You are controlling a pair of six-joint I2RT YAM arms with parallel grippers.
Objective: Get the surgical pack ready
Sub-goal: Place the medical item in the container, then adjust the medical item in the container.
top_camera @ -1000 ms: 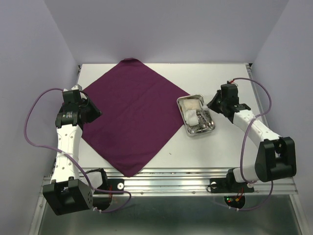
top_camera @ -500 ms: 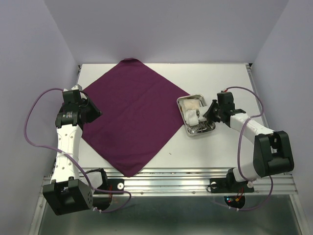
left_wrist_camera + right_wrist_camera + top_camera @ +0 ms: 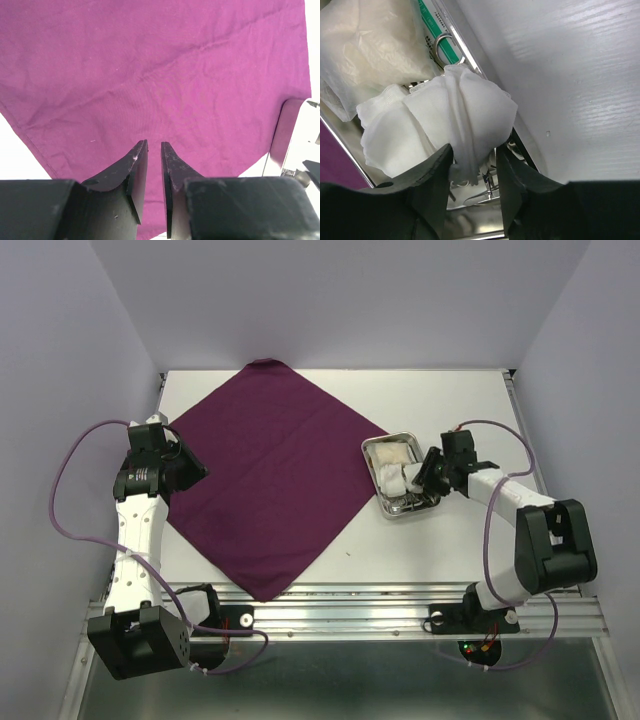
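- You are looking down on a flat white table [image 3: 470, 400] with a smooth, faintly grained top, boxed in by pale lilac walls.
- A large dark purple square cloth [image 3: 270, 480] lies spread flat on the left and middle of the table, turned like a diamond. The weave is matte, with soft creases in the left wrist view. Its far corner hangs past the table's back edge.
- Your two white and black arms rise from the near edge, each trailing a looped purple cable [image 3: 70, 490].
- The left gripper [image 3: 154, 145] hovers over the cloth's left corner. Its dark wedge-shaped jaws stand a narrow slit apart, with nothing between them.
- A small shiny steel rectangular tray [image 3: 390, 438] sits partly over bare table, covering the cloth's right corner. Its polished wall mirrors the purple.
- The right gripper [image 3: 474, 148] reaches into the tray from the right, blocking part of it from above. Its jaws are parted on either side of the gauze wad; you cannot tell whether they press it.
- A cloudy, crinkled plastic pouch [image 3: 365, 50] fills the tray's far end.
- White gauze pads [image 3: 445, 125], soft and folded into a bunched wad, rest in the middle of the tray.
- Thin metal instruments [image 3: 485, 185] lie under the gauze, mostly hidden; a ring handle [image 3: 442, 47] shows by the rim.
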